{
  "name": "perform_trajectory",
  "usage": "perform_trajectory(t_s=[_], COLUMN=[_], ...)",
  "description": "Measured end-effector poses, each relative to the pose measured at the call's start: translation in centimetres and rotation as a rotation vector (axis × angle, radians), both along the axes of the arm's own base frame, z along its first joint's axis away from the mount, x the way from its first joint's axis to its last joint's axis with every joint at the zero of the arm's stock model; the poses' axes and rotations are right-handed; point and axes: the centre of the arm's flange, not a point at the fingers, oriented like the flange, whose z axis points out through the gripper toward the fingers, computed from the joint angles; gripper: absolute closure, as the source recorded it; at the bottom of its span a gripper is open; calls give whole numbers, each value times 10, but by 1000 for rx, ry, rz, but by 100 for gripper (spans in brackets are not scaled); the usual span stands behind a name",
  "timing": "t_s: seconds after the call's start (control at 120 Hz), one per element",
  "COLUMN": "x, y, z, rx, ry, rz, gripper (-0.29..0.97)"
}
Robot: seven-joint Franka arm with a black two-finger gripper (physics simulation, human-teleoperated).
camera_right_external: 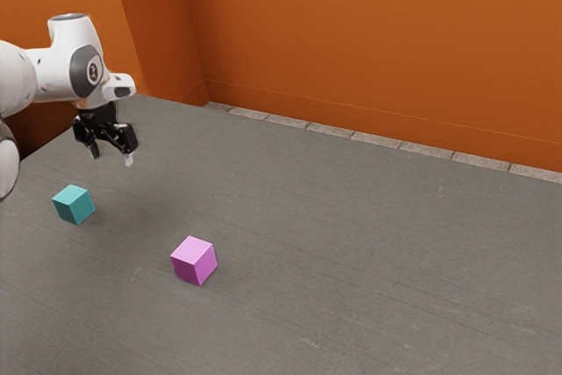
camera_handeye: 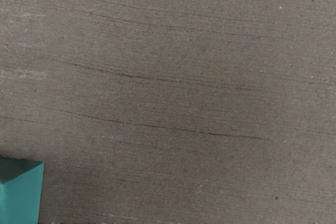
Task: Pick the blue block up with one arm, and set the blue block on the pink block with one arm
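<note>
The grey table bears a blue block and pink block, apart.

A grey scratched tabletop meets orange walls along a pale tiled strip.

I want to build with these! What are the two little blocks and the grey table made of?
The blue block and pink block look like painted wood or matte plastic: flat single colour, sharp edges, no shine; I can't tell which. The table looks like rough concrete or stone: grey, speckled, with thin dark lines running across it.
</note>
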Motion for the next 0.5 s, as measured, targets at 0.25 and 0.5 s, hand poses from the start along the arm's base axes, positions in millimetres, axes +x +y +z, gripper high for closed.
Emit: perform_trajectory(t_s=[0.25,0.5], x=[-15,-61], y=[43,67], z=[-20,-30], rx=[-49,-77], ry=[35,102], rz=[-44,-106], gripper=[0,0])
